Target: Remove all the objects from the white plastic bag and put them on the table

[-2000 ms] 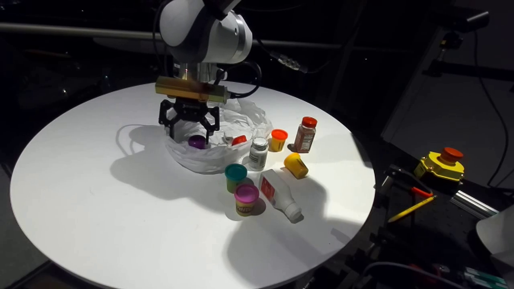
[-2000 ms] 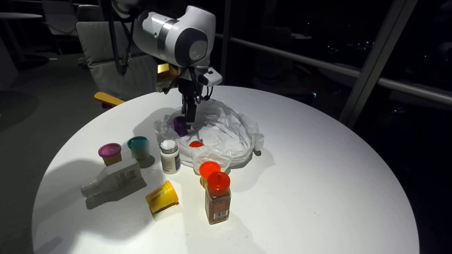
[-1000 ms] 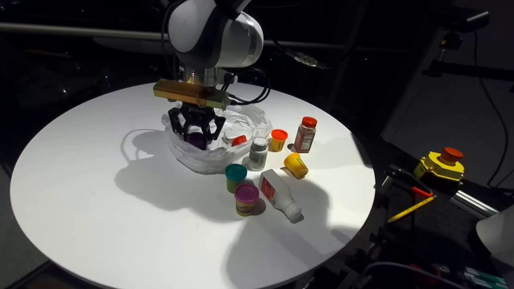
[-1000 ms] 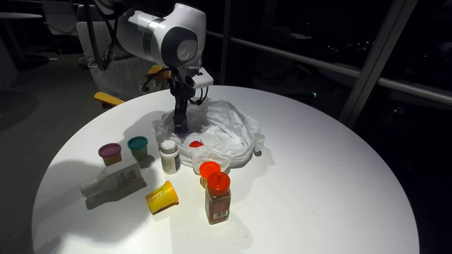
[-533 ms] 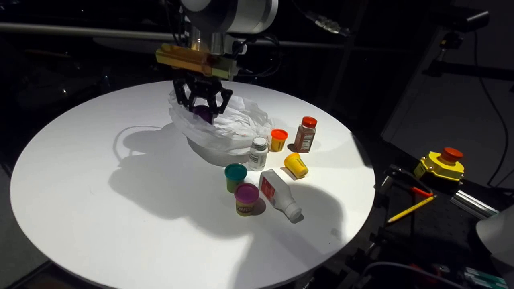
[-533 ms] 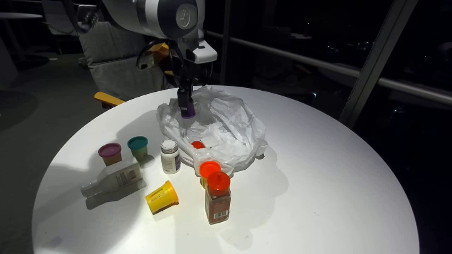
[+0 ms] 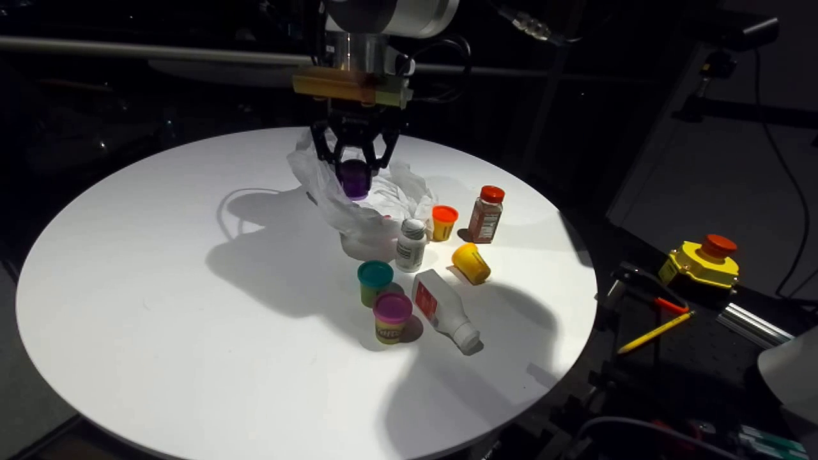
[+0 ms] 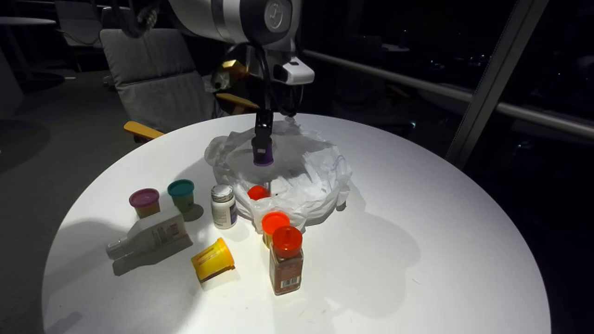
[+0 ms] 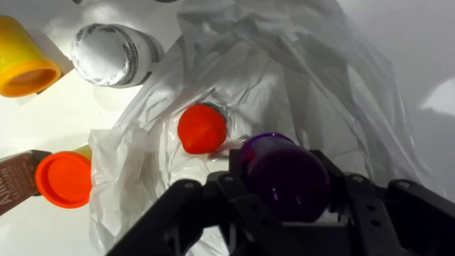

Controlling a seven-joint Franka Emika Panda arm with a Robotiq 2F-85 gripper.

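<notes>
The pincer [image 7: 355, 174], just above mid-frame in an exterior view, grips a purple tub [image 9: 286, 185], with a jaw on either side; in the wrist view the tub sits right of and below centre. It hangs over the mouth of the white plastic bag [image 8: 322, 185], whose wall stands up close behind the pincer; whether the two touch I cannot tell. In the bag, near the middle of the wrist view, lies a red rounded thing [image 9: 202, 129], perhaps a cap with its body mostly hidden. Just beside the bag stand a silver-lidded bottle [image 7: 410, 248] and an orange-lidded tub [image 7: 443, 223]. Farther out on the counter [image 7: 160, 345] are a red-capped jar [image 8: 287, 266], a yellow tub [image 8: 211, 260] on its side and, toward the lower middle of an exterior view, a teal-lidded tub [image 7: 375, 278], a pink-lidded tub [image 7: 391, 319] and a red-labelled bottle [image 7: 441, 303] lying flat. The step in hand looks to be setting the purple tub back in the bag, probably late in the task. Next it needs to lower the tub into the bag and let go of it there.
</notes>
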